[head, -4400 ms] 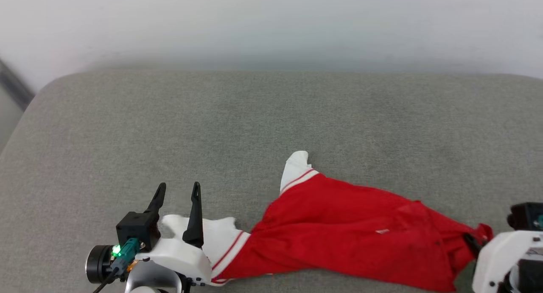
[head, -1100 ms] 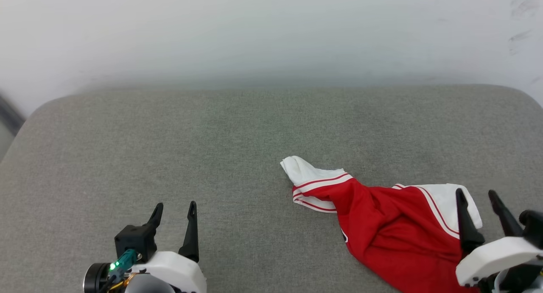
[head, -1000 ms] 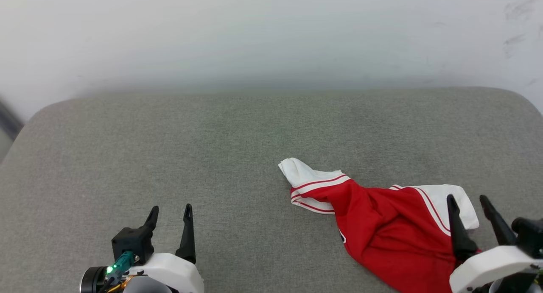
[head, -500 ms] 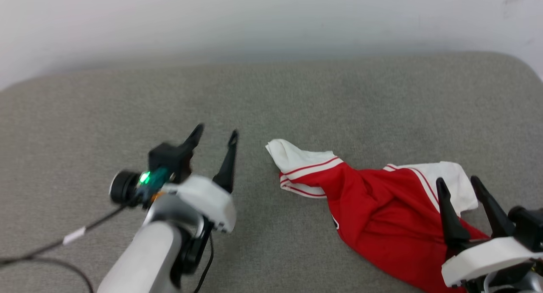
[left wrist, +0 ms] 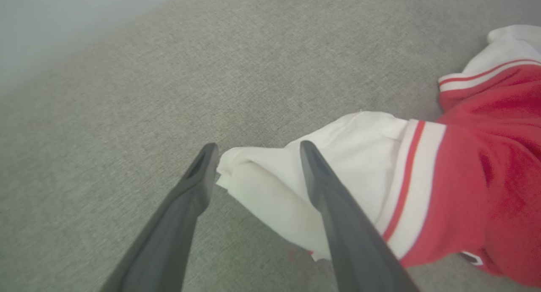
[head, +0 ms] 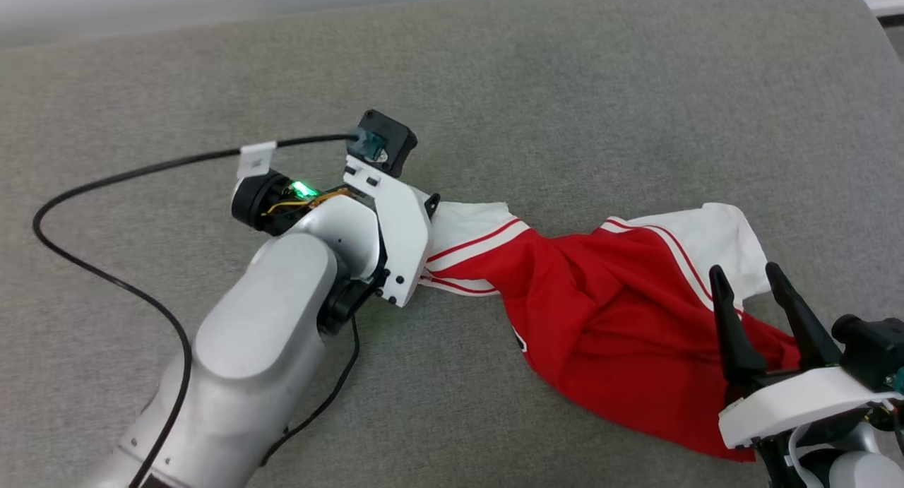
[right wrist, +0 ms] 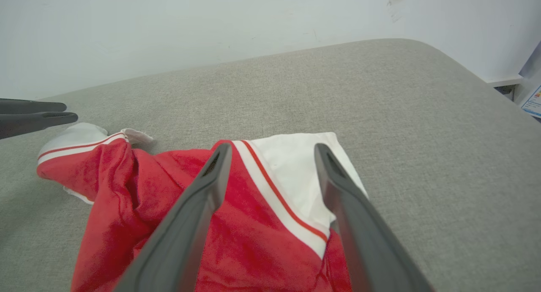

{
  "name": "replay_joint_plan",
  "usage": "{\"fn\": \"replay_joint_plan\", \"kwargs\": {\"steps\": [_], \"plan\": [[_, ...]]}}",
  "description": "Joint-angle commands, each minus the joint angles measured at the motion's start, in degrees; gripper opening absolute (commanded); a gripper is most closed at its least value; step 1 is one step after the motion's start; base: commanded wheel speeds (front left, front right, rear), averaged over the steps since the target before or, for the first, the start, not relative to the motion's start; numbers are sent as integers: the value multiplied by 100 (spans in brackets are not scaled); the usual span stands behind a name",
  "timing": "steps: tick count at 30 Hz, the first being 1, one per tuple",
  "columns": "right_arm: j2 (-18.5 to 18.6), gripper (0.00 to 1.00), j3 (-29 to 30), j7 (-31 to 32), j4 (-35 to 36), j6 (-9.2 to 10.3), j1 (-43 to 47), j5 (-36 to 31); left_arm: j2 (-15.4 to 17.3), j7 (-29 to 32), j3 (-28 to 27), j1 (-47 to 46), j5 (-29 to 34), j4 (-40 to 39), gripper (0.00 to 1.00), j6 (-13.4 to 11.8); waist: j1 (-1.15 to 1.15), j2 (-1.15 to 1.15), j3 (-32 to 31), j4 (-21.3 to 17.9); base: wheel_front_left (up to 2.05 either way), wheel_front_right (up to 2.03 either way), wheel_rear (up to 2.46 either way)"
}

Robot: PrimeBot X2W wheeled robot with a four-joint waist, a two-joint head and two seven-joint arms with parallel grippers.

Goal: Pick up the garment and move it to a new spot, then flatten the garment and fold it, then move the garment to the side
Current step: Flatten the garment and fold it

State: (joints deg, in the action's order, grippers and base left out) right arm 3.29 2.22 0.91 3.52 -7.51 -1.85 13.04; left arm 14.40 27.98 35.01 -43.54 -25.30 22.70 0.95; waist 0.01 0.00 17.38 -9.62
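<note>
Left hand (left wrist: 258, 150): spread wide, nothing gripped; it has swung in from 8 o'clock and now straddles the white sleeve (left wrist: 274, 186) tip.
Garment (head: 600, 297): crumpled on the grey cushion (head: 565, 85), centre towards 4 o'clock.
Right hand (head: 745, 272): spread wide, empty, over the other sleeve (head: 720, 234) at 4 o'clock.
Meaning: both sleeves look set to be pinched for flattening.

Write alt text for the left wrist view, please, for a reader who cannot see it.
The open left pincer straddles the white sleeve end of the red garment, which lies on a grey fabric surface; striped trim and red cloth run right.
</note>
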Motion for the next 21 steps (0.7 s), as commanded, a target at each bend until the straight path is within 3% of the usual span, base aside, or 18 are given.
{"fn": "replay_joint_plan", "kwargs": {"steps": [1,9,10,12,21], "plan": [[-25,100,-20,-52,-9,4,-89,53,9,119,30,-115,-11,118,100,54,-1,0,150,-132,0,0,0],[-36,100,-100,-119,-224,4,-223,146,-103,1148,408,-327,-175,1362,100,392,-1,0,315,-360,0,0,0],[-37,100,-102,-127,-240,4,-245,143,-138,1212,425,-271,-243,1479,71,429,-1,0,312,-381,0,0,0],[-38,100,-86,-122,-271,4,-250,153,-199,1230,459,-153,-340,1618,0,480,-1,0,292,-401,0,0,0],[-38,100,89,58,-281,4,-48,128,-109,-269,338,-352,-65,1100,0,372,-1,0,-99,-69,0,0,0]]}}
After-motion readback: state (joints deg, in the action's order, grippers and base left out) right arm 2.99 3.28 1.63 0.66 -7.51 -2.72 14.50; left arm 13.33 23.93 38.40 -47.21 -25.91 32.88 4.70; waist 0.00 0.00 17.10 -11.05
